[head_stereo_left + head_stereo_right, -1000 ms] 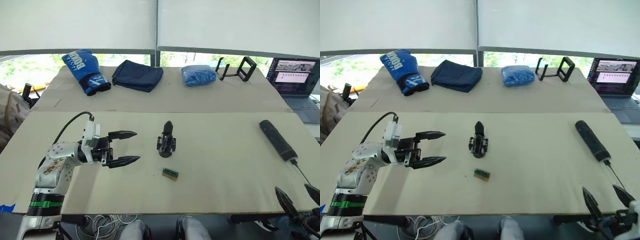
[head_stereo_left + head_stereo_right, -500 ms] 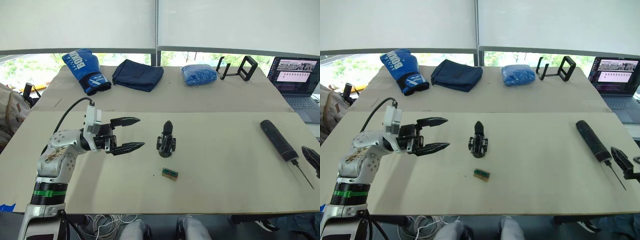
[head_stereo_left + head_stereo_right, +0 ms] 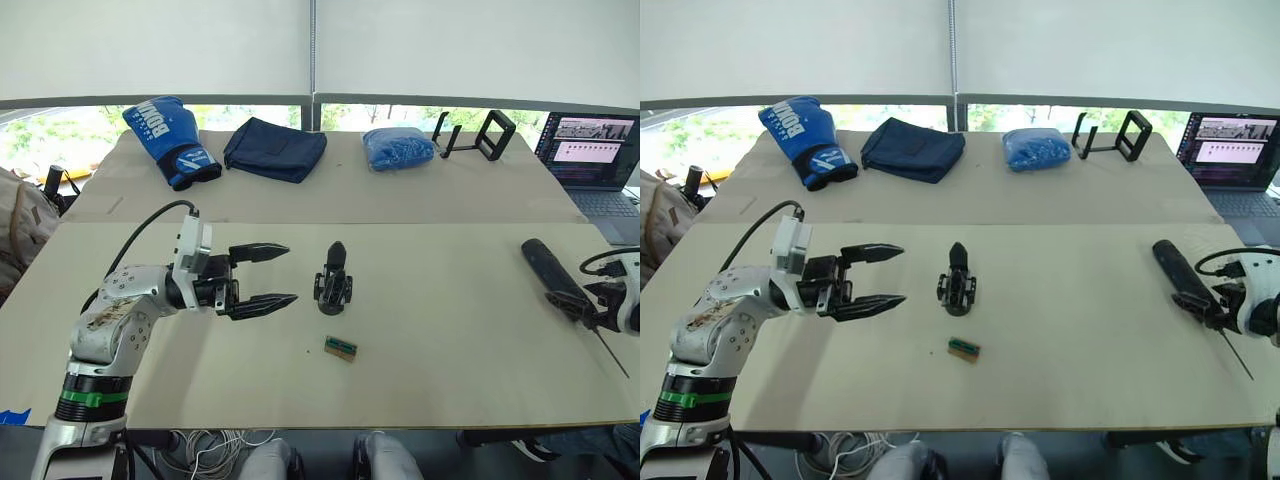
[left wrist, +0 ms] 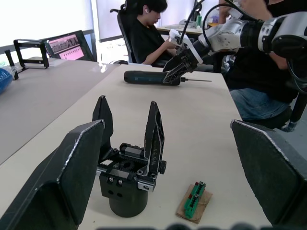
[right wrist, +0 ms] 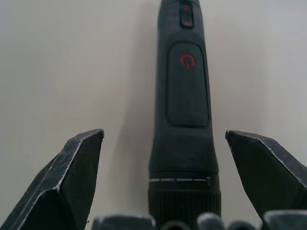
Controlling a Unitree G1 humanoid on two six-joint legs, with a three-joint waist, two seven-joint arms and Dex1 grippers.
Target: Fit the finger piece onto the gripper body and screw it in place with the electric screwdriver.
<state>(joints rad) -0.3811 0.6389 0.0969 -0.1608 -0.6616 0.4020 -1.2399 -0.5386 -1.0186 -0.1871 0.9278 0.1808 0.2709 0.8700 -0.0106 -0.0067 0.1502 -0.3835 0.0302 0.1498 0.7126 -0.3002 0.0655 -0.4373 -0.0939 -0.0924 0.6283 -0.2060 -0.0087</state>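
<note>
The gripper body [image 3: 333, 281] stands upright at mid-table on its round base [image 4: 127, 199]. Two pointed black fingers rise from it; whether one of them is the finger piece I cannot tell. My left gripper [image 3: 290, 273] is open just left of it, tips pointing at it, a short gap away. At the far right lies the electric screwdriver [image 3: 552, 276], its thin bit [image 3: 611, 353] toward the front edge. My right gripper [image 3: 590, 302] is open and straddles the screwdriver [image 5: 186, 96] near its bit end, one finger [image 5: 72, 167] on each side, not closed on it.
A small green-and-brown block [image 3: 341, 347] lies just in front of the gripper body. Along the back are a blue boxing glove [image 3: 170, 140], a dark folded cloth [image 3: 277, 150], a blue bag [image 3: 398, 150], a black stand [image 3: 476, 138] and a laptop [image 3: 590, 160]. People sit beyond the table [image 4: 148, 28].
My right gripper has come up from below the front edge to the screwdriver's bit end. My left gripper has moved right, closer to the gripper body, still open.
</note>
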